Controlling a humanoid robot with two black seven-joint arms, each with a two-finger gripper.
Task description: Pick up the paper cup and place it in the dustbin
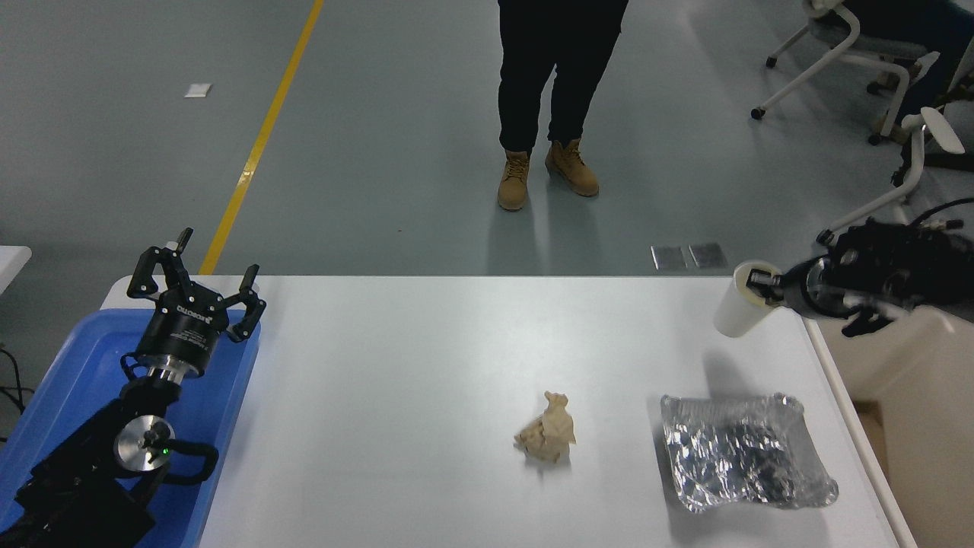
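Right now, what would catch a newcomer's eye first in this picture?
The right claw at the table's far right corner, holding a white paper cup in the air by its rim. Next, the shiny foil tray near the right edge, and the crumpled brown paper wad beside it.
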